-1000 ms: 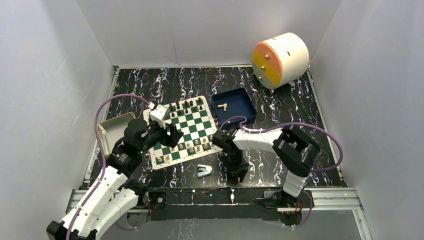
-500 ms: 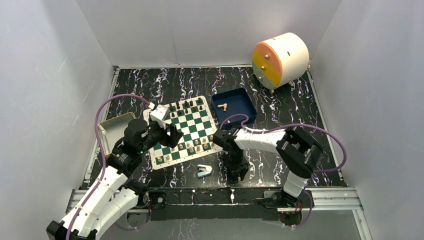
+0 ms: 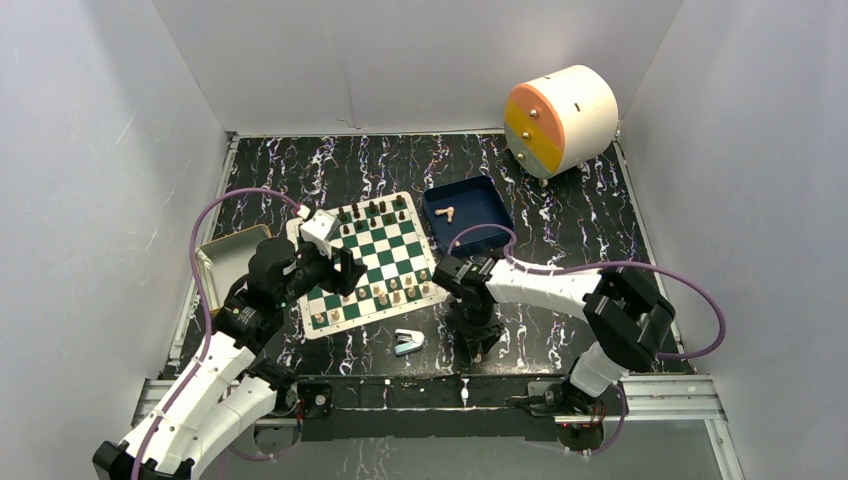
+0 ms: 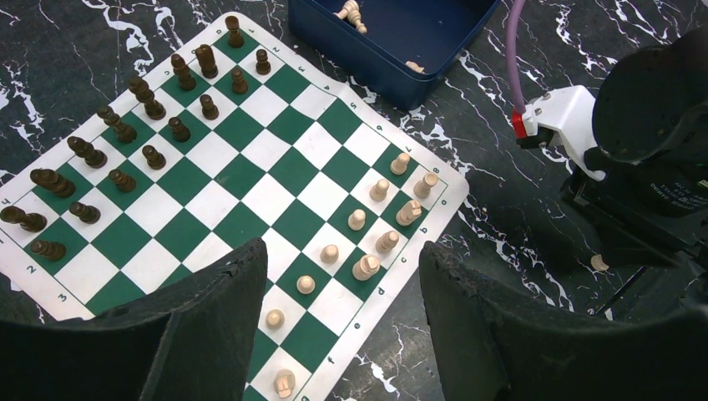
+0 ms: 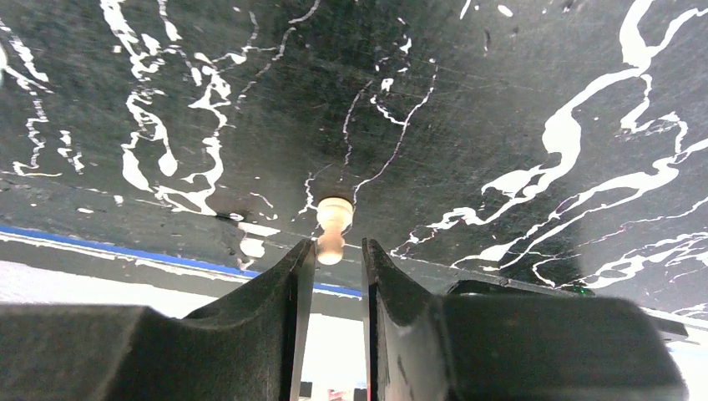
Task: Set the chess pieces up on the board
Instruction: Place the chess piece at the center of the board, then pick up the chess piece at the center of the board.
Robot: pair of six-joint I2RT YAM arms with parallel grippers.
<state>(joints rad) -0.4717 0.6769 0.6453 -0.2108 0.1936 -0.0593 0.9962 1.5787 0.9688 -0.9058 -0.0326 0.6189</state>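
The dark blue tray (image 4: 434, 29) is sitting just beyond the far right corner of the board (image 4: 250, 180), close to it. Two light chess pieces are lying inside the tray: one on its side (image 4: 351, 10) toward the back, the other (image 4: 414, 67) resting against the near wall. From above only the first of them (image 3: 449, 212) is showing. A shallow metal tin (image 3: 225, 258) is lying off the board's left side, partly behind the left arm; what it is holding cannot be made out.

On the board, dark pieces (image 4: 125, 134) are standing in two rows along one side, and light pieces (image 4: 380, 217) are standing in looser rows along the opposite side.

The left gripper (image 4: 341, 255) is hovering over the board's left-middle part with its fingers (image 4: 209, 326) spread wide, gripping nothing.

The right gripper (image 5: 338, 261) is pointing down at the black marbled table (image 5: 501, 100), off the board's near right corner. Its fingers (image 5: 275, 317) are standing only narrowly apart, with a gap showing between them. A light pawn (image 5: 334, 219) is lying on the table with one end at the mouth of that gap, not clamped. The left wrist view is showing the same pawn (image 4: 599, 263) beside the right arm.

A light-blue stapler (image 3: 408, 342) is lying near the board's front edge.
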